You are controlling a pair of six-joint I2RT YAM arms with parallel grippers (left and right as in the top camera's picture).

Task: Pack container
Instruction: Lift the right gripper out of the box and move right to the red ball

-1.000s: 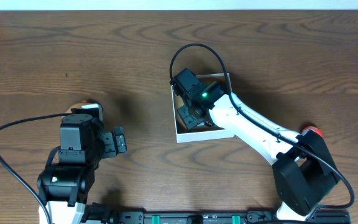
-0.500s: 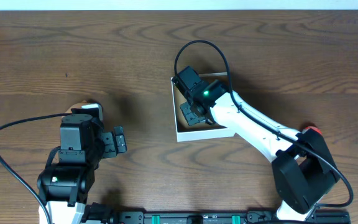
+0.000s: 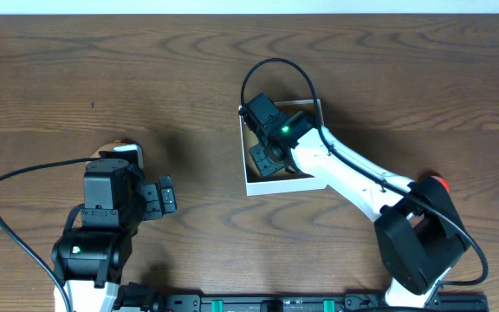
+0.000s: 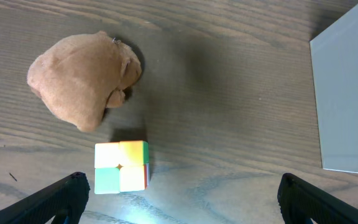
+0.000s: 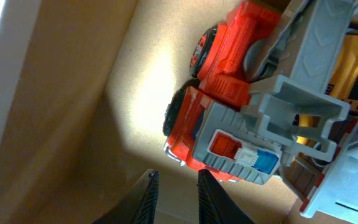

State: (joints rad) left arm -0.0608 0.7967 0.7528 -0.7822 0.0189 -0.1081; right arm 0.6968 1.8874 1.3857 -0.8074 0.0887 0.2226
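Counter (image 3: 423, 69): dark brown wood grain that fills the overhead view and carries everything else.
Right arm (image 3: 353, 178): white, with a black base at the lower right. It stretches up and to the left until its black wrist, lit by a small green light, sits over the box.
Left arm (image 3: 102, 217): black and folded up at the lower left, well apart from the box.
Box (image 3: 271, 187): the container, a small square tray with thin white walls and a tan floor. It stands on the counter just right of centre, under the right arm's wrist.
Stuffed lump (image 4: 82, 78): a tan, soft, rounded shape lying on the counter below the left wrist.
Toy truck (image 5: 229, 124): red and grey with black wheels, lying inside the box on the tan floor. A yellow toy (image 5: 353, 68) is partly hidden behind it.
Puzzle cube (image 4: 121, 167): its top shows yellow, orange, green and pale squares. It sits on the counter just beside the stuffed lump.
Left pincer (image 4: 180, 186): spread wide and holding nothing, with one finger showing at each lower corner of its view.
Right pincer (image 5: 174, 198): inside the box, with its fingers only a narrow gap apart. Bare tan floor shows between them, nothing is gripped, and the truck lies just beyond the tips.
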